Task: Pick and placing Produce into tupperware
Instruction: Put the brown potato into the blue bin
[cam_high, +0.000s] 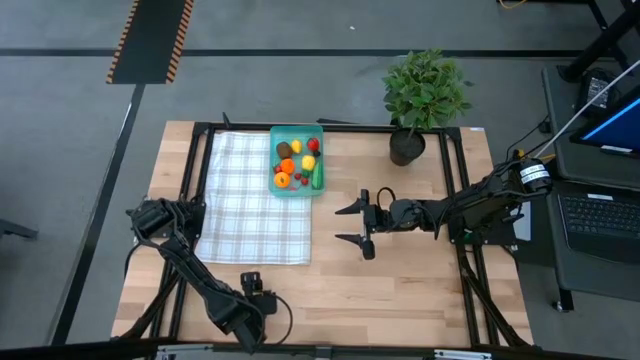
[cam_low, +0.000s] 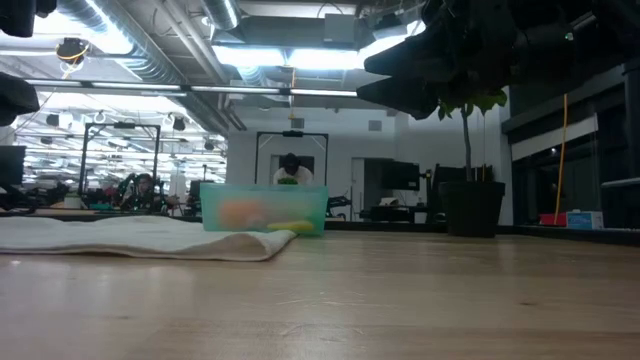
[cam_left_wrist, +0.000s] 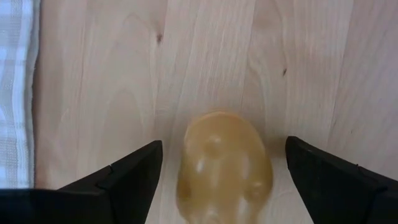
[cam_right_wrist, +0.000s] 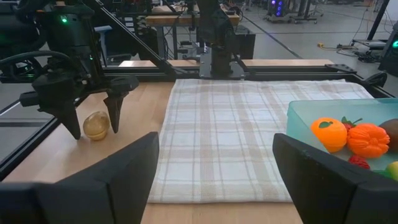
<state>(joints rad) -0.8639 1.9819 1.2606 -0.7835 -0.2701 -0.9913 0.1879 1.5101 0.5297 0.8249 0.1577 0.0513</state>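
The left gripper (cam_right_wrist: 96, 126) is hovering with jaws spread around a tan potato (cam_left_wrist: 224, 165) on the worktop (cam_high: 400, 290) — the right gripper (cam_high: 352, 225) is waiting mid-worktop, jaws wide too.

Left gripper (cam_high: 252, 290) lower centre-left of the high view, fingers spread, pointing down, right gripper (cam_high: 352, 224) mid-frame, fingers apart, reaching left

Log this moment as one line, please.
left end effector: open, astride tan produce piece on table | right end effector: open, empty, mid-table | tupperware: holds produce
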